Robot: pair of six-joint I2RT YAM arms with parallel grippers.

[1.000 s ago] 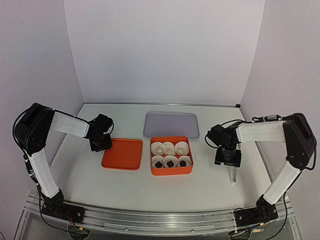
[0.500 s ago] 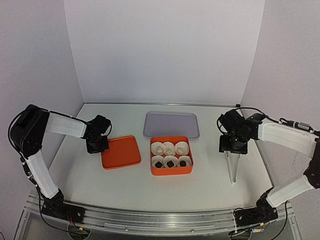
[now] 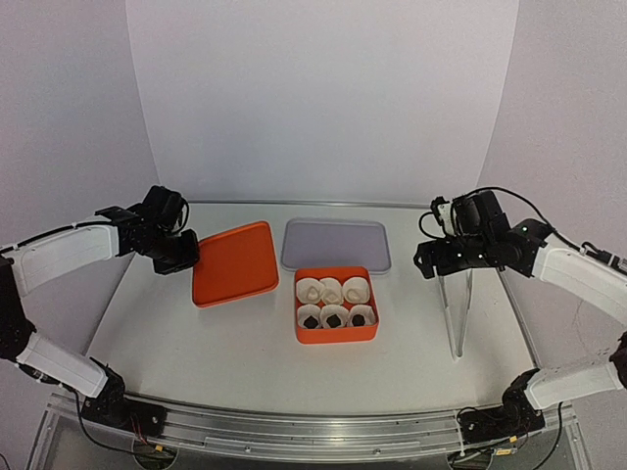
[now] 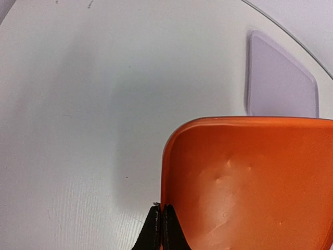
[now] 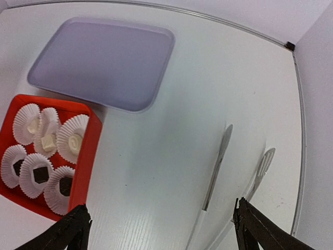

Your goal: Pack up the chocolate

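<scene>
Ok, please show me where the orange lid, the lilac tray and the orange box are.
orange lid (image 3: 235, 262): top external view, middle of its flat face.
lilac tray (image 5: 104, 62): right wrist view, bare centre.
orange box (image 3: 336, 335): top external view, near wall.

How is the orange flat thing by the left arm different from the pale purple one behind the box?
Colour: the orange lid is bright orange, the lavender tray pale grey-purple. Hold: the left gripper pinches the orange lid's edge; nothing touches the lavender tray. Place: the orange lid sits left of the orange box, the lavender tray behind it. Both are flat rounded rectangles of similar size.
</scene>
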